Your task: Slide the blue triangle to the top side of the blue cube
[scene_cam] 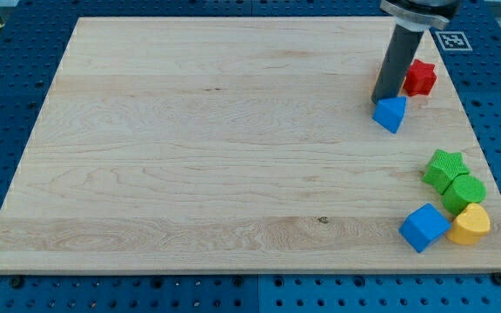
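The blue triangle (390,113) lies on the wooden board near the view's upper right. My tip (384,96) is at the triangle's upper left edge, touching or nearly touching it. The blue cube (424,227) sits at the view's lower right, well below the triangle.
A red star-like block (420,78) lies just right of the rod. A green star (444,169), a green cylinder (464,193) and a yellow block (470,225) cluster beside the blue cube. The board's right edge (485,156) is close by.
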Available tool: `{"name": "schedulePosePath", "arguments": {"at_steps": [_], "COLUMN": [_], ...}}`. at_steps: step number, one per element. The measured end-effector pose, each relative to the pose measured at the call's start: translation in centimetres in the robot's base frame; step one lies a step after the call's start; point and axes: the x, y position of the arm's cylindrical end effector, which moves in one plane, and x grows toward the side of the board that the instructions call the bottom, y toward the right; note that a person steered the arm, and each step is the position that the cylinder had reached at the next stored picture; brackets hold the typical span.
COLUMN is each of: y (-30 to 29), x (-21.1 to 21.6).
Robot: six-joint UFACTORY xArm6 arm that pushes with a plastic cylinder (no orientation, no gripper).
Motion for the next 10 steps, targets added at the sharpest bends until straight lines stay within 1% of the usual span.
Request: {"name": "schedulePosePath", "arguments": {"at_steps": [1,3,8,10], "y": [0.0,1.4,1.7,1.7], "x": [2.9,3.6,10.8,13.0]}}
